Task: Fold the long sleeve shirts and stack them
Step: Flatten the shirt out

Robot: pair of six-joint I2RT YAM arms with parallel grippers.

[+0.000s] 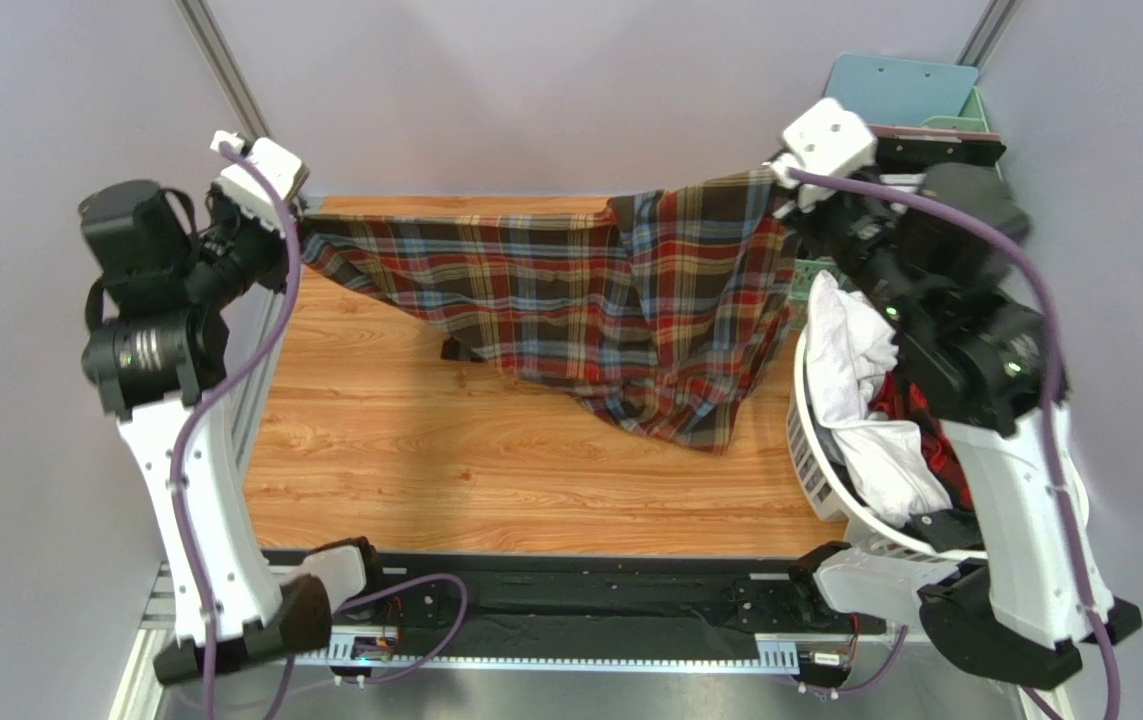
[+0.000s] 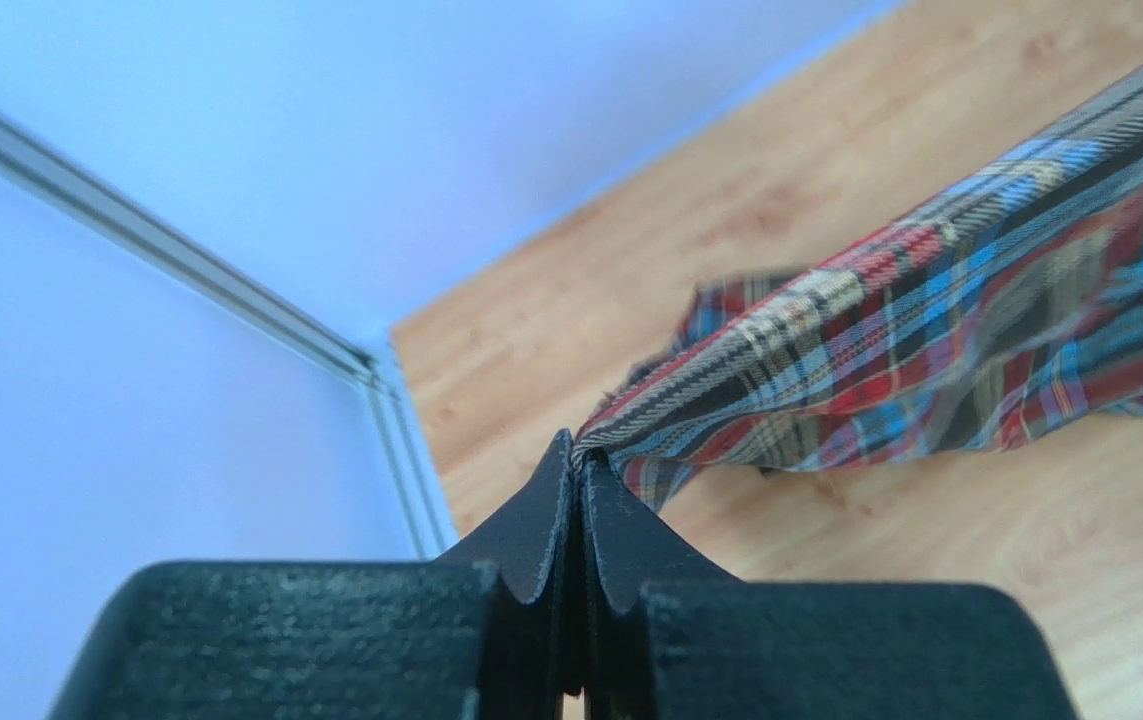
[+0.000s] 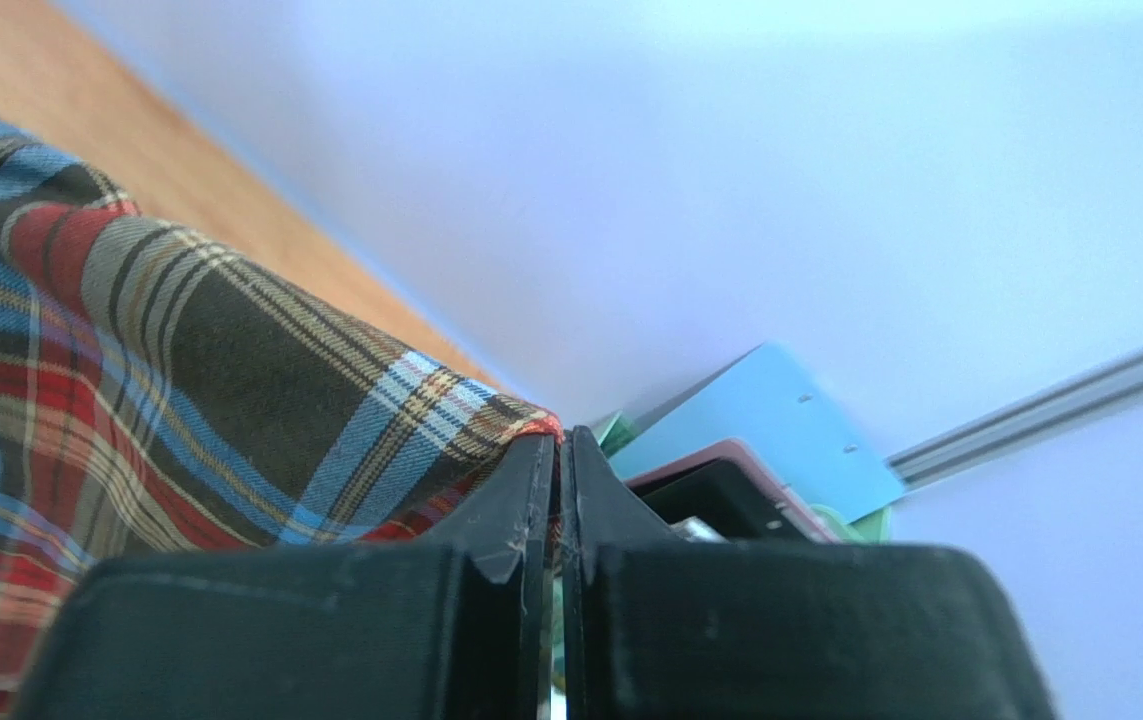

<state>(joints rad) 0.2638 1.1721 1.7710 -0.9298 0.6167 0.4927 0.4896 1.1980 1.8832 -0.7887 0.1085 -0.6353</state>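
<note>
Left gripper [image 2: 580, 458] and right gripper [image 3: 559, 450], each clamped tight on a top edge of the brown-olive plaid shirt [image 1: 607, 300]: I hold it stretched in the air across the far side of the table [image 1: 427, 465], lower cloth sagging. Step in hand, as I judge: spreading before folding. Next calls for lowering both ends evenly, laying it flat

No lettering, label, brand mark, number or sign is legible in any view, whether on the plaid shirt [image 1: 592, 308], the white basket [image 1: 807, 450] or the wooden surface [image 1: 427, 450].
</note>
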